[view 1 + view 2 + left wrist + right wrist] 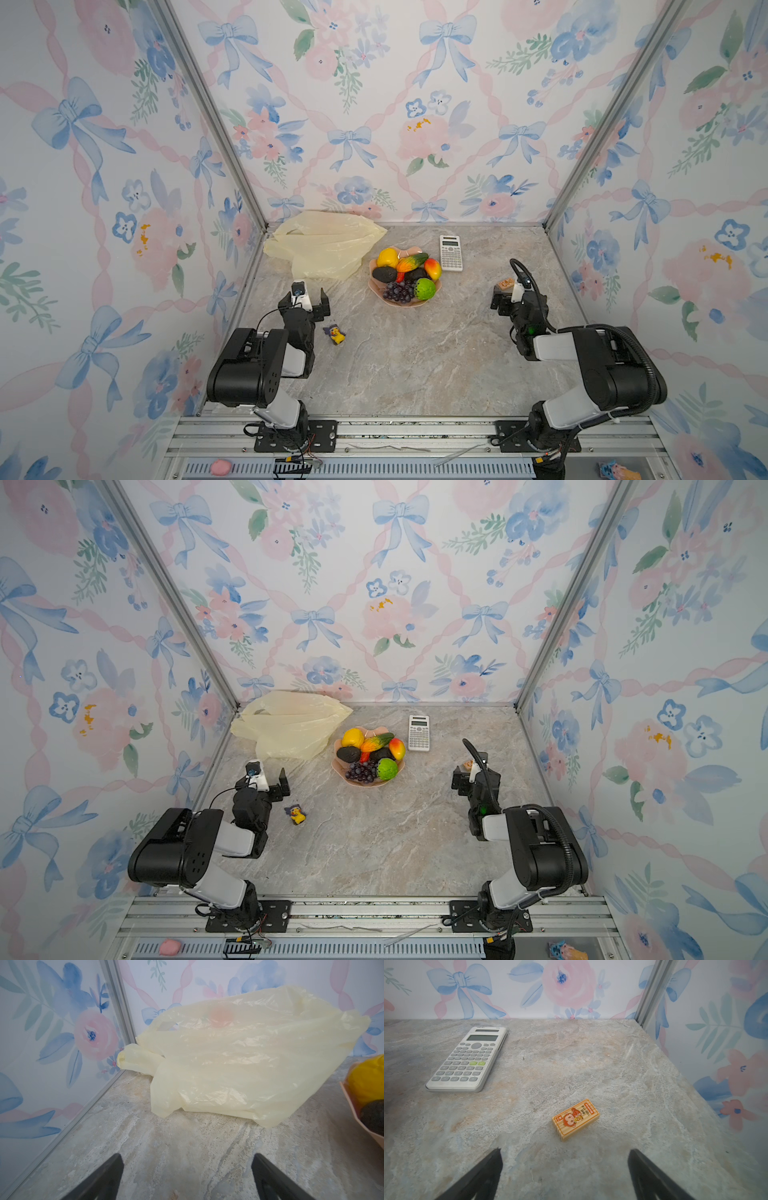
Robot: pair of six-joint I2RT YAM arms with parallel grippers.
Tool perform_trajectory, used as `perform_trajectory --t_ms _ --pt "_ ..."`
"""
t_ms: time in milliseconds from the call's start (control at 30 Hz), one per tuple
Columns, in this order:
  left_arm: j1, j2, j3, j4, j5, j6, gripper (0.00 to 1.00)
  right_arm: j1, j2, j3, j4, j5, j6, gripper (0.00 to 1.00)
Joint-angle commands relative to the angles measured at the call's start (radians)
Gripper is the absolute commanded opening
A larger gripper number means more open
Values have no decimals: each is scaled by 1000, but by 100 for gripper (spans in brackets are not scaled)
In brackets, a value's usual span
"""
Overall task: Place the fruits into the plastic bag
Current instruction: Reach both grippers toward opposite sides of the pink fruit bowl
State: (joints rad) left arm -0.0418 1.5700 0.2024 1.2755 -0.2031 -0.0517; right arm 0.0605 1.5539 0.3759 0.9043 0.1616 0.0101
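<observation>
The left arm (257,365) crouches low by the tabletop's (415,357) left edge, the right arm (598,365) by its right edge, with both sets of jaws wide and empty. The plastic bag (324,245), crumpled and pale yellow, lies in the far left corner; the fruits (409,262) are heaped on a pink plate (404,304) just beside it.

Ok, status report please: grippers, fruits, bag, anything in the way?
Left gripper and right gripper open, empty. Fruits piled on pink plate. Plastic bag crumpled beside it. Duck toy near left gripper, not blocking.
</observation>
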Motion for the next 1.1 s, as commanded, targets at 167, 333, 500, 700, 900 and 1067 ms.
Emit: perform_trajectory --t_ms 167,333,500,700,900,1067 --pt "-3 -106 35 -131 -60 -8 98 -10 -125 69 -189 26 14 96" --pt "-4 -210 62 -255 -103 -19 98 -17 -231 116 -356 78 32 96" --pt "-3 -331 141 -475 -165 -116 98 -23 -344 228 -637 93 119 96" --pt "-1 -474 277 -829 -94 -334 98 -30 -403 406 -1008 -36 249 96" --pt "-6 -569 387 -1100 159 -467 98 -31 -466 487 -1217 -180 398 96" --pt "-15 -571 464 -1242 334 -548 98 -31 -461 529 -1307 -359 500 100"
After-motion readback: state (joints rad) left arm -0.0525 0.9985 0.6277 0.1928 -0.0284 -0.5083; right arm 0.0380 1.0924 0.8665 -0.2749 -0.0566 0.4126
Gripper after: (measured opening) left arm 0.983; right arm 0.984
